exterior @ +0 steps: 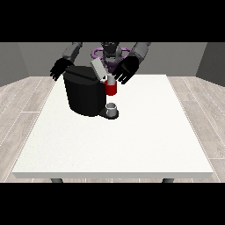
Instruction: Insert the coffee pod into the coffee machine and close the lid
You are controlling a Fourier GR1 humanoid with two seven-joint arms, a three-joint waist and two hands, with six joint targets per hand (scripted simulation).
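Around the middle of the large white table (132,145) stands a small grey cup (112,107) on the drip base of the bulky black coffee machine (85,94). Just behind, the red-and-silver coffee pod (111,86) sits at the brew head beneath the raised grey lid (98,69). Farther back, the hand at the view's right (126,70) touches the pod, fingers spread; whether it grips cannot be told. The hand at the view's left (59,69) hovers open. If tilted, the pod may jam, blocking the lid.
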